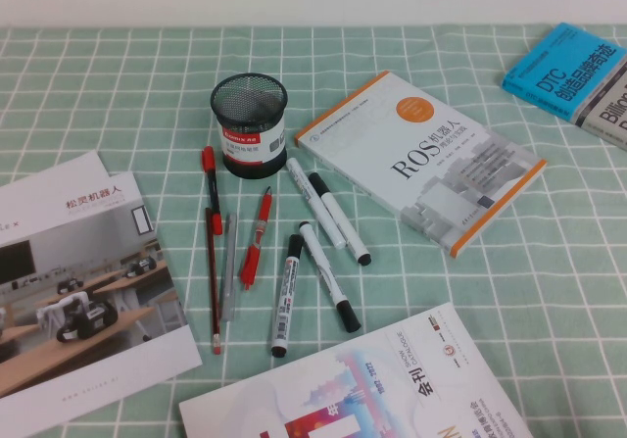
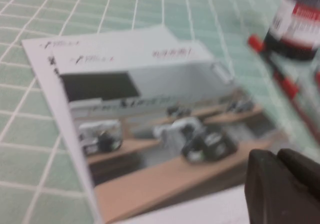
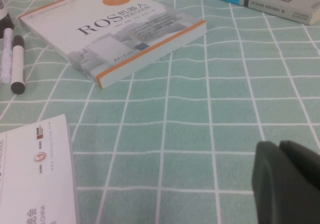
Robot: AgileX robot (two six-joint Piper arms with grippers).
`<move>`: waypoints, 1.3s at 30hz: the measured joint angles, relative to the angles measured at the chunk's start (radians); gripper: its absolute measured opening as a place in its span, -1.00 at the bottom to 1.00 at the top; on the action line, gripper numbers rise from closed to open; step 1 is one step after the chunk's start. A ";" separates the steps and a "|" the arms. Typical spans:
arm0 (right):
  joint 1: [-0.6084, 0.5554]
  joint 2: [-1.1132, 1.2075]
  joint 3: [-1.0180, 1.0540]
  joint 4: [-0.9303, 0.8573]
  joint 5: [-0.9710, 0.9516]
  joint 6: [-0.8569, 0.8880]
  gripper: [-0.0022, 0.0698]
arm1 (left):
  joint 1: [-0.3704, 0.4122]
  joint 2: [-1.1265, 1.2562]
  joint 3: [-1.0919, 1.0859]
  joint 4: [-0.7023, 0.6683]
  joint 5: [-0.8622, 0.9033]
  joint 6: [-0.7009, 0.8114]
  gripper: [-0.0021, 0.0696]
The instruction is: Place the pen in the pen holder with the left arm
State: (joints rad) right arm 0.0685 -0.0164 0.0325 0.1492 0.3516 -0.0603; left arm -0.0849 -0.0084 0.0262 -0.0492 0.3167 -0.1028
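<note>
While planning: I'm eyeing pen (image 1: 212,276), thin, light, rolling easily on bench (image 1: 509,291); grip mid-shaft
Holder (image 1: 249,121): standing upright
Left hand (image 2: 282,186): hovering over brochure (image 2: 150,129), seeming closed
Right hand (image 3: 287,181): parked, seeming closed

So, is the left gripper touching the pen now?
Apart. In the left wrist view the left gripper hangs over the brochure, well away from the pen. In the high view no gripper is near the pen. The right gripper hangs over the tablecloth.

Green checked tablecloth (image 1: 470,311) carries pens, pen holder (image 1: 249,124), perhaps four books.
</note>
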 joint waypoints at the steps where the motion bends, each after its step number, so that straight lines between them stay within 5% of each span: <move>1: 0.000 0.000 0.000 0.000 0.000 0.000 -1.00 | 0.000 0.000 0.000 -0.015 -0.020 -0.017 -0.94; 9: 0.000 0.000 0.000 0.000 0.000 0.000 -1.00 | 0.000 0.000 0.000 -0.156 -0.136 -0.142 -0.94; 21: 0.000 0.000 0.000 0.000 0.000 0.000 -1.00 | 0.000 0.015 -0.030 -0.162 -0.108 -0.164 -0.94; 29: 0.000 0.000 0.000 0.000 0.000 0.000 -1.00 | 0.000 0.438 -0.404 -0.169 0.277 -0.147 -0.94; 39: 0.000 0.000 0.000 0.000 0.000 0.000 -1.00 | 0.000 1.001 -0.770 -0.378 0.459 0.201 -0.94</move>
State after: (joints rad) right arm 0.0685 -0.0164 0.0325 0.1492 0.3516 -0.0603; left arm -0.0849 0.9926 -0.7436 -0.4267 0.7761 0.0985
